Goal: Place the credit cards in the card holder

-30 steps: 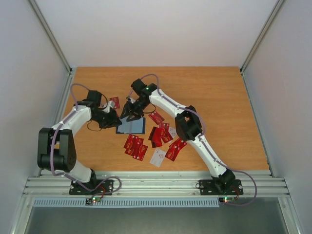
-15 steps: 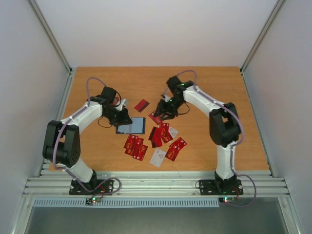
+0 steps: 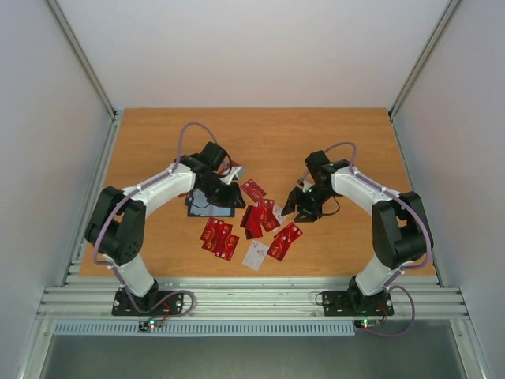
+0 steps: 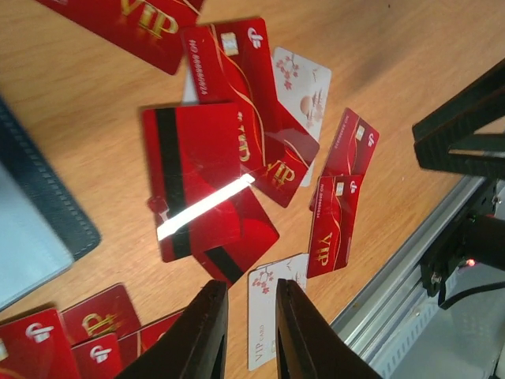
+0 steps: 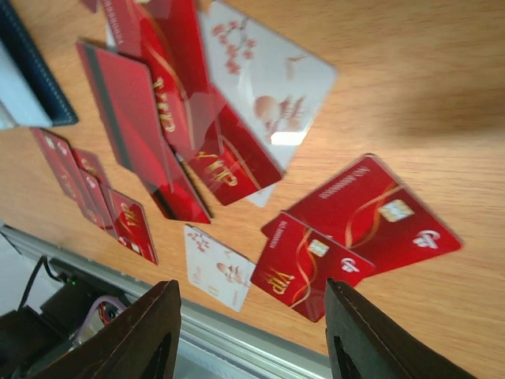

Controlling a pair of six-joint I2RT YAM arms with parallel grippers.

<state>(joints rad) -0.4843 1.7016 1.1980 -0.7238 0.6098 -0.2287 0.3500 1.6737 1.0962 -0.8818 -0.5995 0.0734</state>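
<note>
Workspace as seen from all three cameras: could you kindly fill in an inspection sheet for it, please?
Surface: orange-brown wooden tabletop, flat.
Job's things: flat red rectangular cards and a few white cards lie loose, some overlapping; dark navy folding card holder lies open, pale blue inside.
Clutter: nothing seen.
Grippers: left gripper narrowly parted, empty, near the holder; right gripper half open, empty, above the cards.
Cables: purplish cables loop along both arms.
Surroundings: pale enclosure walls; metal rail at the near edge.
</note>
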